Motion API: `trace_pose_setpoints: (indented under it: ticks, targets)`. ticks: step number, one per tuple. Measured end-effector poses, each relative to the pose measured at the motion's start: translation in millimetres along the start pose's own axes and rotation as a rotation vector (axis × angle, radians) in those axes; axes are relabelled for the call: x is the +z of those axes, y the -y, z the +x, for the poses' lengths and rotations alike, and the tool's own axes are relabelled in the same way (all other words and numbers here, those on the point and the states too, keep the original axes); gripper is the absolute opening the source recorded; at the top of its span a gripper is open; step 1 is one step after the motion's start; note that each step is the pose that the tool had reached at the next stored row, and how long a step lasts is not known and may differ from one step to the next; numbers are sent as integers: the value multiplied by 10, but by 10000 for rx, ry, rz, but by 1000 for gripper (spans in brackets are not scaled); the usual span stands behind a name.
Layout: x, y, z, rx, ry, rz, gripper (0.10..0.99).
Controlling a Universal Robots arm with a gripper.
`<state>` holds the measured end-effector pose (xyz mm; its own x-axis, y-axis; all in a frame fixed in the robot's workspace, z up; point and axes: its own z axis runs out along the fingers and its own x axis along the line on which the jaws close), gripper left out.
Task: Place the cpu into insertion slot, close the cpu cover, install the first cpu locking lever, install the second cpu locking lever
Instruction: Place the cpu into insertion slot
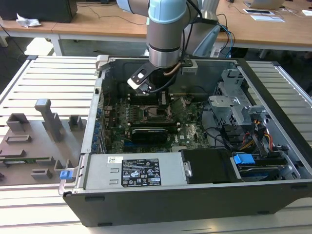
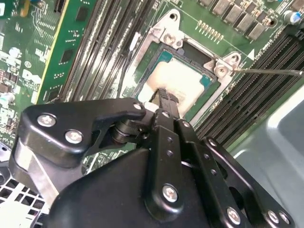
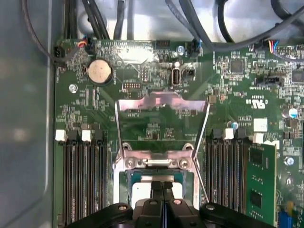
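Seating the small, flat, silver-grey square cpu looks to be the step in hand, and it seems all but done. The chip lies flat inside the dark-framed square insertion slot on the green circuit board. The board sits within the open black computer case, which stands on the slatted grey bench toward the bench edge on the exterior view's right.

The black claw hangs over the socket with its two fingers drawn together and nothing visible between them. Their tips meet the middle of the chip's metal top or sit just above it; I cannot tell which.

The thin silver windowed cpu cover stands swung up on its hinge, not yet closed. A thin wire locking lever juts out beside the socket and appears unlatched. By my judgement, bringing the cover down calls first for a clean straight lift of the claw, so the seated chip is not nudged.
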<state>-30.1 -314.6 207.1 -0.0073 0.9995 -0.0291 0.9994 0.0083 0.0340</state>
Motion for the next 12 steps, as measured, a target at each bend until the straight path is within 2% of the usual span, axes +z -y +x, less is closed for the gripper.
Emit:
trace_pose_setpoints:
  ticks: [3, 5, 9, 12]
  targets:
    - [-165, -5, -8, -1, 17, 10, 106]
    - [-212, -8, -9, -2, 16, 10, 106]
    - [-366, -21, -14, -2, 17, 17, 106]
    - [-436, -25, -16, -2, 16, 19, 106]
